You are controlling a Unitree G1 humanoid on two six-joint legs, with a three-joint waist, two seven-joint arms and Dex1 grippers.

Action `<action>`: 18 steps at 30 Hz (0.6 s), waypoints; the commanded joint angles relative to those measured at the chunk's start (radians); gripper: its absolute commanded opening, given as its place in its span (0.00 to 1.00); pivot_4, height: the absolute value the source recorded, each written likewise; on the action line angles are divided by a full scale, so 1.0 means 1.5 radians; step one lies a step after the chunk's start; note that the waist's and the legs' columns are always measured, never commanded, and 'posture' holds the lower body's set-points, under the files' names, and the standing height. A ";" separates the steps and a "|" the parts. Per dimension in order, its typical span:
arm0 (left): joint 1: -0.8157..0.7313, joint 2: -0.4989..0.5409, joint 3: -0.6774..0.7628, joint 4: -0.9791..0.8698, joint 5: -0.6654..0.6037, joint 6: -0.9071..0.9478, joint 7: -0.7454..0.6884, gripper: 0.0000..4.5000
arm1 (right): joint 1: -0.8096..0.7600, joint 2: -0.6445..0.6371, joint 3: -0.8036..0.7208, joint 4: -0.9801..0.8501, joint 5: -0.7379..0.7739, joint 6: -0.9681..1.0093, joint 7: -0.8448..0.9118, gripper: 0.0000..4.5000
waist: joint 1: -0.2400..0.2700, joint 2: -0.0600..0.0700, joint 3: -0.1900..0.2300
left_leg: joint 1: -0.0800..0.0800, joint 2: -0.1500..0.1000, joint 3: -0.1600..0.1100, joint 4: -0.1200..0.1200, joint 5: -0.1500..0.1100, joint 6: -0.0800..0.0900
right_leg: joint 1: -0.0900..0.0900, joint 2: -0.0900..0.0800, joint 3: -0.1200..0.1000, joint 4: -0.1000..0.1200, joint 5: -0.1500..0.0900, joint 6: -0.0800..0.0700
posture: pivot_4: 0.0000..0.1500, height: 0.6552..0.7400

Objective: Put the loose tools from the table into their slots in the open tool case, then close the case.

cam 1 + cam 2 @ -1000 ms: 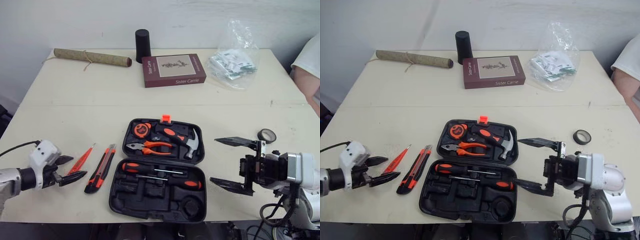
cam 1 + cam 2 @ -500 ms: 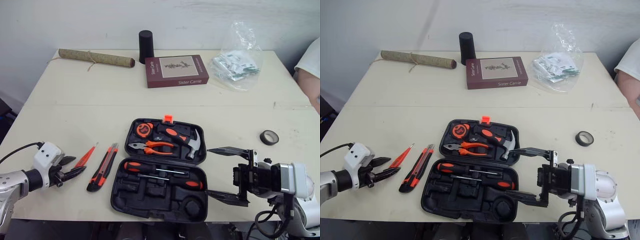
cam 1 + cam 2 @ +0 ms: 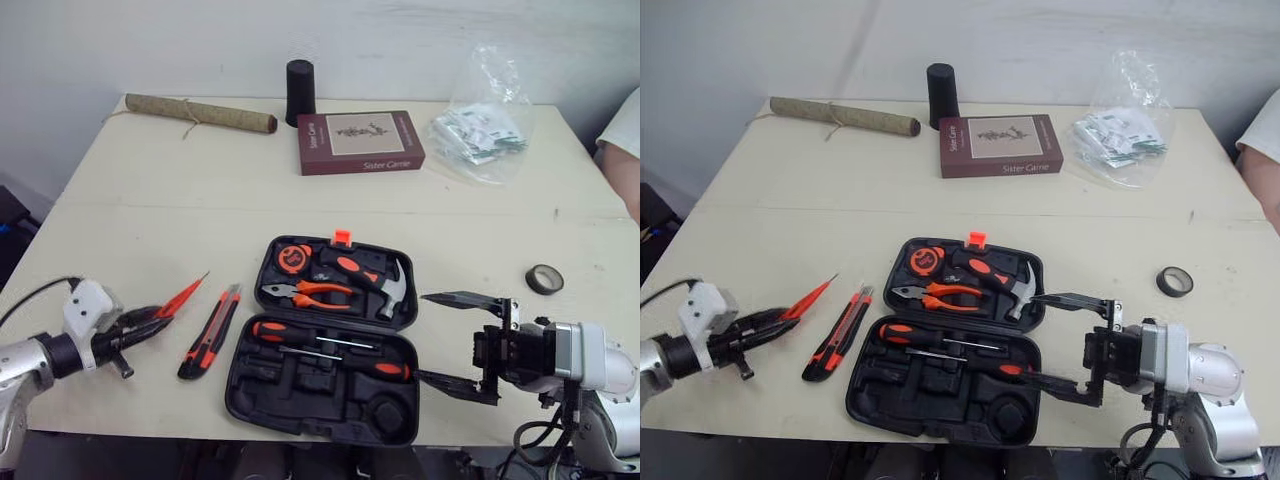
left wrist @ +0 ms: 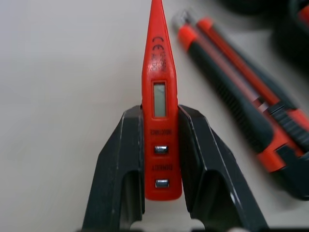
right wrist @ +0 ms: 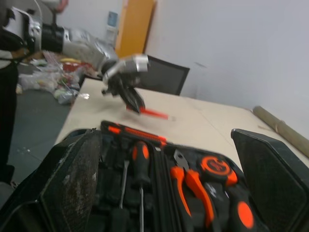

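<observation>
L gripper (image 3: 148,318) was clamped on the tester (image 3: 178,296) by its rear half, just left of the knife (image 3: 208,332), and R gripper (image 3: 420,335) was spread wide at the case's (image 3: 233,385) right edge; w/ that overhang, tester could've pivoted, missed its slot or clipped the knife.

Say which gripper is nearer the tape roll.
Right. The right gripper hangs open just short of the tape roll; the left gripper, holding a red tester pen, sits just left of the knife.
</observation>
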 commanded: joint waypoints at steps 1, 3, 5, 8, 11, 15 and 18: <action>-0.037 0.033 -0.023 -0.086 -0.041 -0.032 -0.080 0.07 | 0.022 -0.012 -0.044 0.033 0.002 -0.033 0.025 1.00 | 0.000 0.000 0.000 | 0.000 0.000 0.000 0.000 0.000 0.000 | 0.000 0.000 0.000 0.000 0.000 0.000 | 1.00 1.00; -0.083 0.060 -0.099 -0.134 -0.026 -0.021 -0.109 0.07 | 0.039 -0.017 -0.063 0.057 0.002 -0.046 0.040 1.00 | -0.003 0.001 0.000 | 0.001 0.000 0.001 0.000 0.000 0.000 | 0.000 0.000 0.000 0.000 0.000 0.000 | 1.00 1.00; -0.122 0.084 -0.169 -0.167 -0.008 -0.003 -0.130 0.07 | 0.054 -0.022 -0.079 0.077 0.003 -0.061 0.056 1.00 | -0.003 0.001 0.000 | 0.001 0.000 0.001 0.000 0.000 0.000 | 0.001 0.001 0.000 0.000 0.000 0.000 | 1.00 1.00; -0.177 0.113 -0.257 -0.201 0.032 0.043 -0.133 0.07 | 0.067 -0.036 -0.098 0.099 0.005 -0.071 0.075 1.00 | -0.007 0.001 0.000 | 0.001 0.000 0.002 0.000 0.000 0.001 | 0.000 0.002 0.000 0.001 0.000 0.000 | 1.00 1.00; -0.218 0.128 -0.322 -0.237 0.058 0.100 -0.125 0.07 | 0.091 -0.063 -0.117 0.110 0.024 -0.056 0.104 1.00 | -0.009 0.002 0.001 | 0.002 0.001 0.004 0.000 0.001 0.000 | 0.000 0.004 0.000 0.001 0.000 0.000 | 1.00 1.00; -0.255 0.137 -0.409 -0.275 0.121 0.153 -0.115 0.07 | 0.122 -0.085 -0.126 0.106 0.039 -0.030 0.125 1.00 | -0.004 0.002 0.001 | 0.002 0.001 0.004 0.000 0.001 0.001 | 0.000 0.005 0.001 0.001 0.000 0.000 | 1.00 1.00; -0.276 0.137 -0.451 -0.289 0.153 0.180 -0.111 0.07 | 0.134 -0.089 -0.128 0.095 0.045 -0.019 0.126 1.00 | -0.003 0.002 0.001 | 0.002 0.001 0.004 0.001 0.001 0.001 | 0.000 0.005 0.002 0.001 0.000 0.001 | 1.00 1.00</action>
